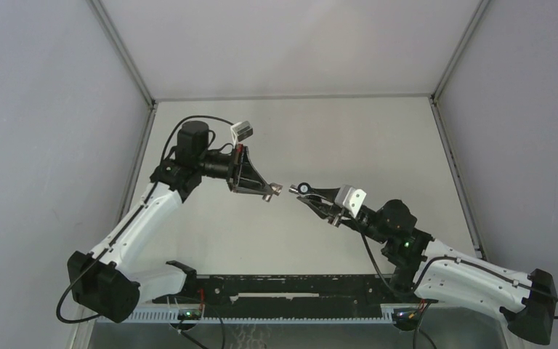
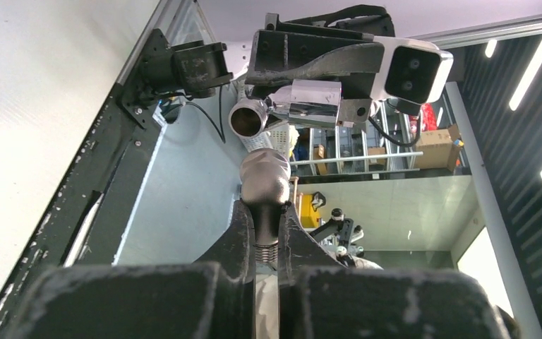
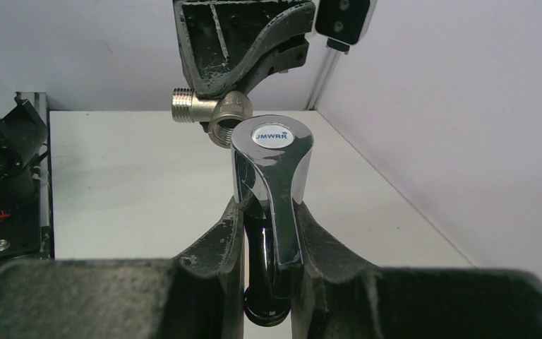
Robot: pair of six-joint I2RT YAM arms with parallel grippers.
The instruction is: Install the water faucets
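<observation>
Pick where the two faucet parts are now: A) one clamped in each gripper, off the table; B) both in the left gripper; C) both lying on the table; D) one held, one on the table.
A: the left gripper clamps the threaded fitting, the right gripper the chrome handle, both above the table.

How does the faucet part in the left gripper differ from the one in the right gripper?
The threaded fitting in the left gripper is dull satin; the chrome faucet in the right gripper is mirror-polished. The fitting shows bare threads and an open port; the faucet carries a JMWRR badge. Both are silver metal, clamped above the table, facing each other.
</observation>
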